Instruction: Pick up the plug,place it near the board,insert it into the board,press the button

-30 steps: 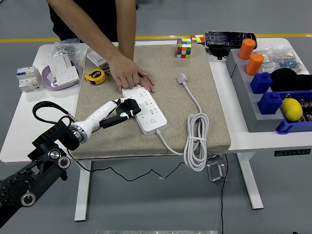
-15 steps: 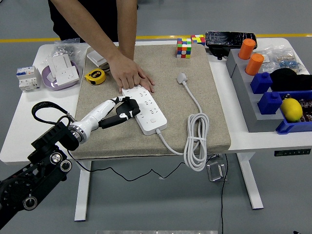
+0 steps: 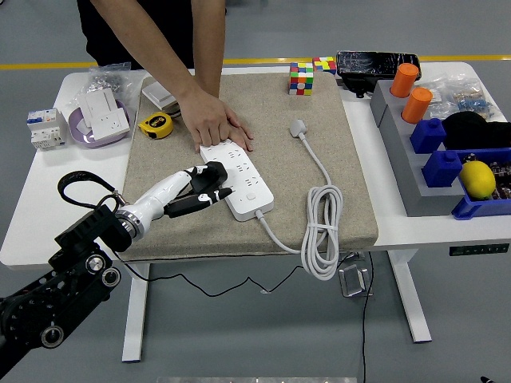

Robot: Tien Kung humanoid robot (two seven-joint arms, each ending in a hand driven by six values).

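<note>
Left hand at the board — plug untouched

Left hand [image 3: 209,182] rests on board [image 3: 238,179], fingers open, gripping nothing; a person's hand [image 3: 214,121] steadies it. Plug [image 3: 299,127] lies apart on the mat — light, rigid; best pinched by its body, stiff cord trailing.

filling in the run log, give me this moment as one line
left hand: at left edge of power strip, grasp unclear | person's hand: pressing strip's far end | plug: on mat, not inserted | right hand: out of view

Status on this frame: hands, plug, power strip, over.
Left hand at the power strip, fingers open at its left edge. Right arm out of view. Plug loose on the mat, not inserted. Person's hand steadying the strip's far end.
</note>
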